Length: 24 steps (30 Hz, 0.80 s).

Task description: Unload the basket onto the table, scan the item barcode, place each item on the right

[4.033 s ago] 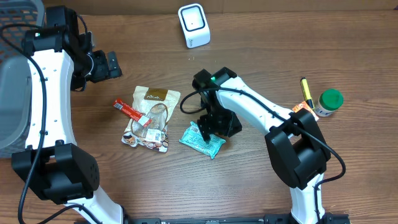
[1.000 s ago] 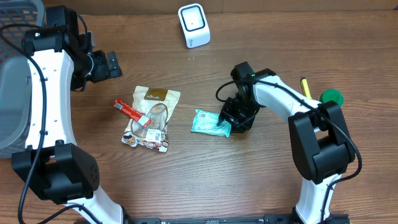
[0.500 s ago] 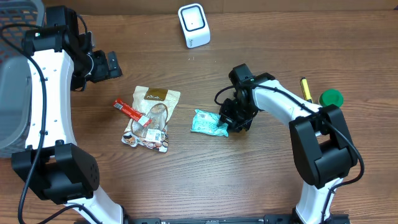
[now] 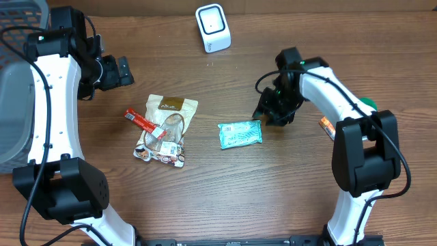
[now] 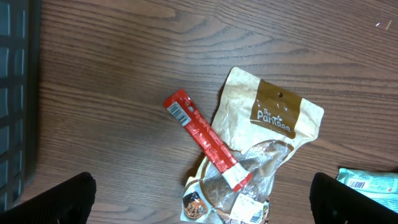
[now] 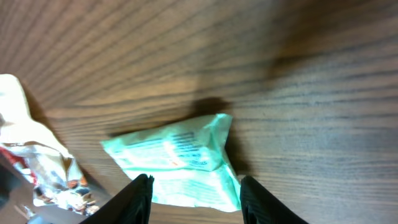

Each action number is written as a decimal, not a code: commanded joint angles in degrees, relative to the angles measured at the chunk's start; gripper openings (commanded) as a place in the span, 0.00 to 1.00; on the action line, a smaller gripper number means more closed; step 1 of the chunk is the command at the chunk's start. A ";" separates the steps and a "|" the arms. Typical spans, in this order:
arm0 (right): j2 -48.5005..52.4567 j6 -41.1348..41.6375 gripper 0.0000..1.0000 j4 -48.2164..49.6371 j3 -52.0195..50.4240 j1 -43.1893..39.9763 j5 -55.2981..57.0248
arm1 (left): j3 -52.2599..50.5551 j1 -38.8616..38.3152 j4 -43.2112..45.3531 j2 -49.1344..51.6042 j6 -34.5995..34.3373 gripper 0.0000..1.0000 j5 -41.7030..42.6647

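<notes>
The item is a teal packet (image 4: 240, 134) lying flat on the wooden table, and it also shows at the right edge of the left wrist view (image 5: 371, 181) with a small barcode label. My right gripper (image 4: 263, 115) hangs just above and right of it, partly open, with its fingers astride the packet's near end (image 6: 180, 165) and nothing gripped. The white scanner (image 4: 213, 27) stands at the back centre. My left gripper (image 4: 126, 70) is wide open over the table at the left, empty.
A tan snack pouch (image 4: 166, 130) with a red stick pack (image 4: 144, 123) across it lies left of centre. A green-capped bottle (image 4: 367, 104) and an orange item (image 4: 326, 125) sit by the right arm. A grey basket (image 4: 20, 14) stands at the far left.
The right gripper has partly closed and has moved toward the back and to the right. The teal packet has slid right, turned level and lies free. The left arm has not moved.
</notes>
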 commanded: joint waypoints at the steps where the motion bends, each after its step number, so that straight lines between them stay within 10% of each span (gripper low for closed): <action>1: 0.07 -1.51 0.49 -2.25 -0.11 0.81 2.14 | -0.11 -0.39 0.09 -0.26 0.66 1.00 0.39; 24: 0.09 6.32 0.54 2.38 -7.96 4.57 8.20 | -0.11 -0.39 0.07 -0.26 0.66 1.00 0.39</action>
